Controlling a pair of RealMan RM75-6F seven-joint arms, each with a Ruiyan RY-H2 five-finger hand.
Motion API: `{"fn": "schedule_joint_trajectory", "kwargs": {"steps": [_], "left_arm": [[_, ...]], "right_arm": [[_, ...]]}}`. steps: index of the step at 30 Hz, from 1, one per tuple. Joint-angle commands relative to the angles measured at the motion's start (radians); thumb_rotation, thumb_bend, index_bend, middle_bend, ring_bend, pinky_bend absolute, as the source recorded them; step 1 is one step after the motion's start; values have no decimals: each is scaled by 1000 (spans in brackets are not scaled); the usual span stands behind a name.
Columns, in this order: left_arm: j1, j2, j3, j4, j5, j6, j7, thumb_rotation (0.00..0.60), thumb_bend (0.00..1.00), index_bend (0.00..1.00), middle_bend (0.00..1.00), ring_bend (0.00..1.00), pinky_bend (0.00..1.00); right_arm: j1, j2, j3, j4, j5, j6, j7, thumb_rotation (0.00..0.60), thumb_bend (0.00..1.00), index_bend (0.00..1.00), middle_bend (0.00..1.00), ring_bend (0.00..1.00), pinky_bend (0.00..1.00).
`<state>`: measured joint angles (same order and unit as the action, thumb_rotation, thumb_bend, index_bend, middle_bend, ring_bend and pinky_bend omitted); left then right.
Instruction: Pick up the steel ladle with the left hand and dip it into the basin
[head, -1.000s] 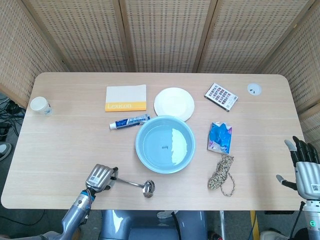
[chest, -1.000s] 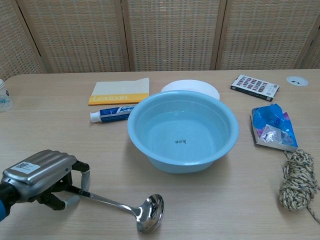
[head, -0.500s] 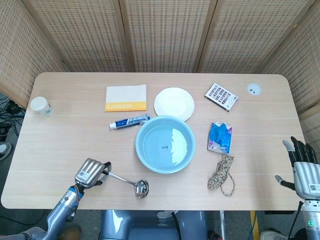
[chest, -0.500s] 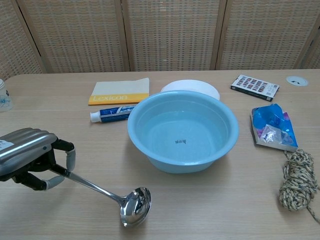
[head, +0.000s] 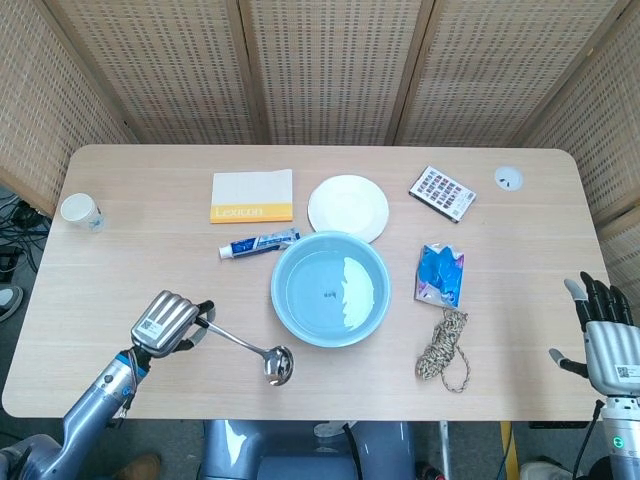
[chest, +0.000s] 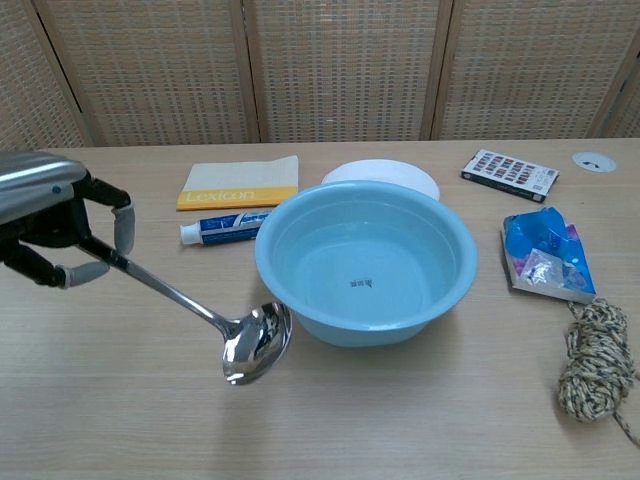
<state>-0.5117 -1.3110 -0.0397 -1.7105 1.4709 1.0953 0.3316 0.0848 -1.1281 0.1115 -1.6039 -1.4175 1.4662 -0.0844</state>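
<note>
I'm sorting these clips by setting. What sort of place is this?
Probably a lab or test room, not a home: woven partition screens wall off one light wood table set with unrelated props, such as a blue basin, toothpaste and a rope coil.

L hand (head: 165, 322) at near-left part of view, forearm running down-left to frame corner. Knuckles up, silver back plate w/ small label showing; fingers (chest: 122, 226) curled under, closed round thin handle of steel ladle (chest: 215, 322), held off bench. R hand (head: 607, 336) at far right edge, low, upright on its wrist; dark fingers apart, pointing up, thumb out to side, holding nothing. Seen in head view only.
</note>
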Motion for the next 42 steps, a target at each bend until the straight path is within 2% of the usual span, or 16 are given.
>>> {"fn": "schedule_joint_trajectory", "kwargs": {"steps": [1,5,8,13,16,26,31,42], "left_arm": [[-80,64,-104,-73,-136,-86,54,600,478,918,1000,1000,1000],[-166,68,-183,-71,-277,-162,113,600,478,918,1000,1000,1000],[-268,28,-233,0,-409,-227,207,600,478,919,1000,1000,1000],[-399,-54,-238,112,-599,-290,331,600,483,929,1000,1000,1000],[-461,-111,-235,171,-684,-321,351,600,494,941,1000,1000,1000],[-585,-233,-209,324,-735,-359,365,600,512,949,1000,1000,1000],[-666,-299,-182,410,-731,-357,432,600,527,956,1000,1000,1000],[-743,-381,-149,486,-760,-351,506,600,565,960,1000,1000,1000]], "right_arm": [[3,-2,2,2,7,-6,-8,600,0,0,0,0,0],[6,-3,6,1,16,-10,-21,600,0,0,0,0,0],[11,-4,10,2,26,-16,-32,600,0,0,0,0,0],[11,-4,14,1,39,-17,-43,600,0,0,0,0,0],[11,-5,15,1,47,-20,-48,600,0,0,0,0,0],[14,-9,18,19,68,-34,-45,600,0,0,0,0,0],[13,-5,20,17,69,-30,-40,600,0,0,0,0,0],[13,0,19,20,69,-35,-28,600,0,0,0,0,0]]}}
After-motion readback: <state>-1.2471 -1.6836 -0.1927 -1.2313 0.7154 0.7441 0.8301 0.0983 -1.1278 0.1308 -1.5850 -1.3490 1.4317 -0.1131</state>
